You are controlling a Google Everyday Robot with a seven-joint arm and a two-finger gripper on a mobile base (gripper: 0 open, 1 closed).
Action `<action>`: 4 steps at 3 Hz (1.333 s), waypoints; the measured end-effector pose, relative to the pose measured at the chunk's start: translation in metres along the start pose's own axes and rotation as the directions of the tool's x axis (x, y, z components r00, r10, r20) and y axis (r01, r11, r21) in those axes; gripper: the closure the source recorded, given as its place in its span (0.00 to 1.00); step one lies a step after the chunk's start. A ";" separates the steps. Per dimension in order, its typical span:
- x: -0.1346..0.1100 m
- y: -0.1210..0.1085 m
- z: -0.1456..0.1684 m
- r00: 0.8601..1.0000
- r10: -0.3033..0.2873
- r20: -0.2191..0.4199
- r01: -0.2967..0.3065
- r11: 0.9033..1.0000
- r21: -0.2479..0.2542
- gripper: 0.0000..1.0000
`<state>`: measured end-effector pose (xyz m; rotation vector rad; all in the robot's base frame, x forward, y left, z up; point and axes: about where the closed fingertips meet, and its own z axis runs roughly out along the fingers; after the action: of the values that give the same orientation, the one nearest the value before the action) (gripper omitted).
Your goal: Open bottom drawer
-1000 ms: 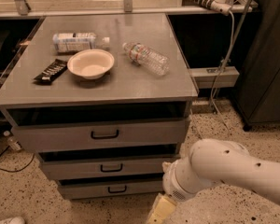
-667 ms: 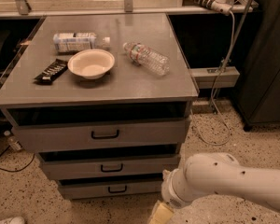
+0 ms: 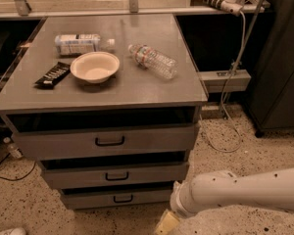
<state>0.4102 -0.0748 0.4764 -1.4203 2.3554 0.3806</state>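
A black snack wrapper (image 3: 52, 75) and a cream round bowl (image 3: 94, 66) are lying on the grey metal cabinet (image 3: 137, 89). The shallow grey bottom drawer (image 3: 88, 199) is sitting lowest (small black loop handle). Just right of it, the tan-tipped gripper (image 3: 165, 223) is hanging near the floor, and I cannot tell whether it is open or closed.

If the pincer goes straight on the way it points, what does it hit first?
Probably the floor: the pincer, low right of the bottom drawer, points down-left, below its front. Depth unclear.
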 end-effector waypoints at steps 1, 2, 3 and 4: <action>0.000 0.000 0.000 1.000 0.000 0.000 0.000 1.000 0.000 0.00; 0.005 -0.002 0.020 1.000 0.010 0.016 -0.010 1.000 0.007 0.00; 0.027 -0.015 0.096 0.997 0.055 0.056 -0.055 0.999 0.000 0.00; 0.027 -0.014 0.104 0.997 0.051 0.052 -0.051 0.999 -0.005 0.00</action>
<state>0.4280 -0.0601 0.3710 -1.3377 2.3540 0.4303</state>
